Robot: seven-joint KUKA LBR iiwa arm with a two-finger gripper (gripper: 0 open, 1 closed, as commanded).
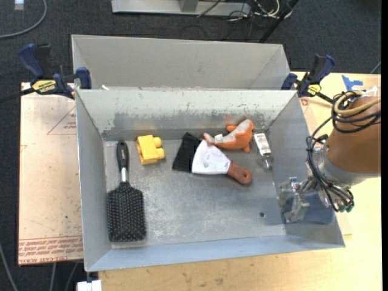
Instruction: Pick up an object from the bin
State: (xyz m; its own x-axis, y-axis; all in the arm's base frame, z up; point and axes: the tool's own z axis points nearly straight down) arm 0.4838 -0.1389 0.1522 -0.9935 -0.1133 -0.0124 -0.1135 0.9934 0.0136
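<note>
Hairbrush [125, 205] left, block [150, 149] beside it, scraper [209, 160] centre, tool [293, 206] right

Loose contents of the bin [182, 111]: black hairbrush [126, 208] at left; yellow block [149, 149] just beside its handle; black-and-white implement with brown handle [209, 160] at centre; orange-and-white toy [236, 136] and small clear vial [262, 146] near the back wall.

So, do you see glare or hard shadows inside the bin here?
Camera view: light is soft and even; the bin's back wall carries a pale sheen, no hard glare; the black hairbrush and yellow block cast only faint shadows.
</note>
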